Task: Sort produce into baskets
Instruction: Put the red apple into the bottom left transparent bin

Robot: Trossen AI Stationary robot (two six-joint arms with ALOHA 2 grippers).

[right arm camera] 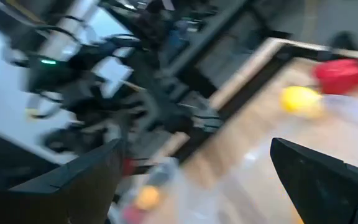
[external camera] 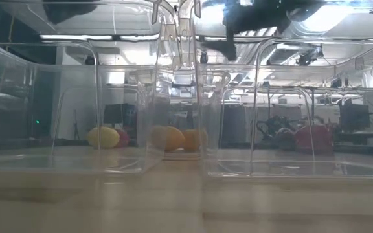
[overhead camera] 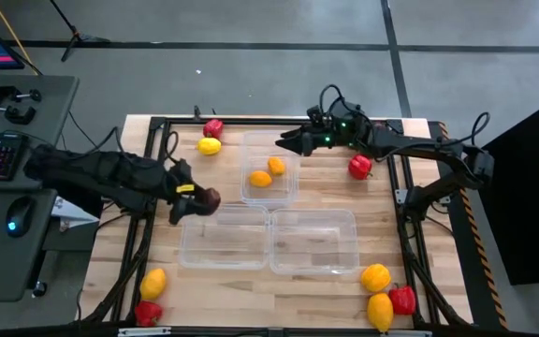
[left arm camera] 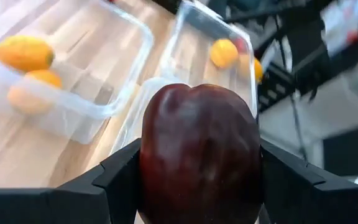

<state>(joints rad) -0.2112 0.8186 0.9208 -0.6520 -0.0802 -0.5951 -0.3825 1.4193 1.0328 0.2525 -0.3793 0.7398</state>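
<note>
- The left gripper (overhead camera: 202, 199) has its jaws closed on a dark maroon fruit (left arm camera: 199, 152); the wrist view shows the fruit filling the gap between the two fingers (left arm camera: 114, 180), pinched from both sides.
- In the high view this fruit hangs just beside the left end of the near-left basket (overhead camera: 225, 239), at its far-left corner, not yet over the basket's floor. The relation that matters: the basket lies nearer and slightly to the right, so a short carry that way would likely bring the fruit above it.
- That basket looks empty, as does the near-right basket (overhead camera: 313, 241) touching it. The far basket (overhead camera: 269, 168) holds two orange citrus (overhead camera: 268, 173).
- The right gripper (overhead camera: 293, 142) hovers at the far basket's far-right corner, jaws spread wide and holding nothing, as its wrist view shows.
- The left arm is clearly the nearer one to the near-left basket.
- Loose produce lies on the tabletop (overhead camera: 410, 243): a lemon (overhead camera: 210, 146) and a red pepper (overhead camera: 213, 127) far left, another red pepper (overhead camera: 360, 167) far right.
</note>
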